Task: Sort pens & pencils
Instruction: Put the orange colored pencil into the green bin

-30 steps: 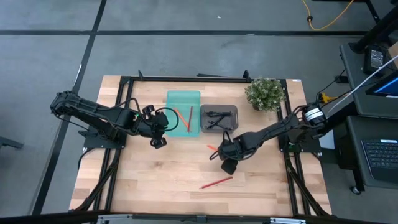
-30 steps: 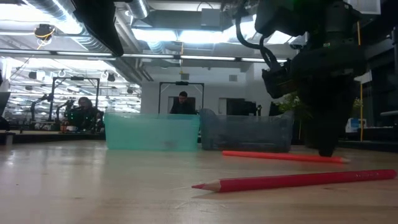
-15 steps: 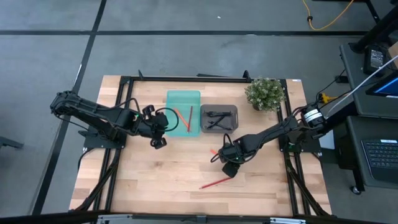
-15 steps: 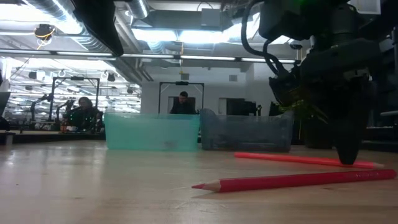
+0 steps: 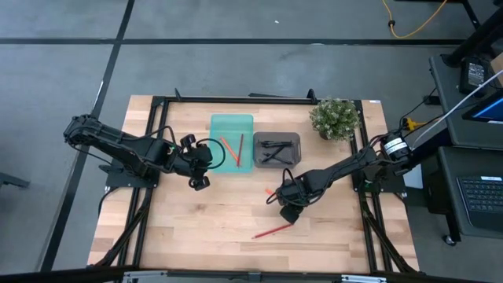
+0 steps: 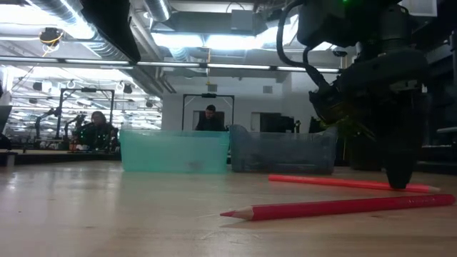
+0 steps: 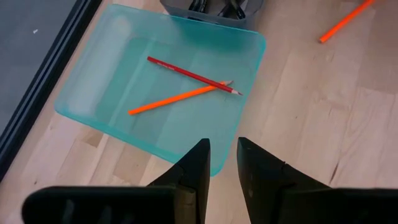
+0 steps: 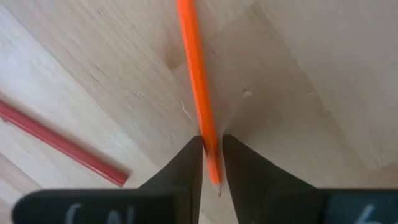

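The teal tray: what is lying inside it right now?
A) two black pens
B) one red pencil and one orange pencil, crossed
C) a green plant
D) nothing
B: the left wrist view shows a red pencil and an orange pencil lying crossed inside the teal tray, with no pens or plant in it.

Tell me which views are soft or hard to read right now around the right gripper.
Right wrist view: the orange pencil is sharp, its lower end between the right gripper fingers. Low view: backlit by ceiling lights, so that gripper is a dark silhouette; the near red pencil is slightly soft. High view: evenly lit, pencils tiny.
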Robot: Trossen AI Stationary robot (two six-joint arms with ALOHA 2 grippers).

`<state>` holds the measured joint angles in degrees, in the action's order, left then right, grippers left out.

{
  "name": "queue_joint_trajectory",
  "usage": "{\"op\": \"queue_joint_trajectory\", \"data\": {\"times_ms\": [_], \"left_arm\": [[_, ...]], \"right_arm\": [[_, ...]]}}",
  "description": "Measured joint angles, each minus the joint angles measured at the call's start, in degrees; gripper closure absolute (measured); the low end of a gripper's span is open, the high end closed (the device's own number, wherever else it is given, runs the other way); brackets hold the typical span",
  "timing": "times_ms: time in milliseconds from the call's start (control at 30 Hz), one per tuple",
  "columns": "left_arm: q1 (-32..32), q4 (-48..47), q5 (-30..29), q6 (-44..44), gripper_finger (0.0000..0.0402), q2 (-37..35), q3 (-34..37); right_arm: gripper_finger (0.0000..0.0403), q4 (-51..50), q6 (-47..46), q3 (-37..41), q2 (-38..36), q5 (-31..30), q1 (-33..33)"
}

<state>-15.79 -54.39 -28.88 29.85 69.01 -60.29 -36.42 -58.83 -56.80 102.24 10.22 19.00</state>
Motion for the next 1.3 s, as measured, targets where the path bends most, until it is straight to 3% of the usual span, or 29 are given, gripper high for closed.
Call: {"op": "queue_joint_trajectory", "data": {"times_ms": [233,567,1300], "left_arm": [[0.0,0.0,0.0,0.0,0.0327,0.0,0.0],[0.0,0.0,0.0,0.0,0.0327,0.0,0.0],[0.0,0.0,-0.3,-0.4,0.0327,0.0,0.0]], "right_arm": [[0.0336,-2.0,-1.9,0.0,0.0,0.7,0.1],[0.0381,-2.5,-2.0,-0.1,-0.1,0.2,0.1],[0.0389,-2.9,-4.1,-0.3,-0.1,0.1,0.8]]}}
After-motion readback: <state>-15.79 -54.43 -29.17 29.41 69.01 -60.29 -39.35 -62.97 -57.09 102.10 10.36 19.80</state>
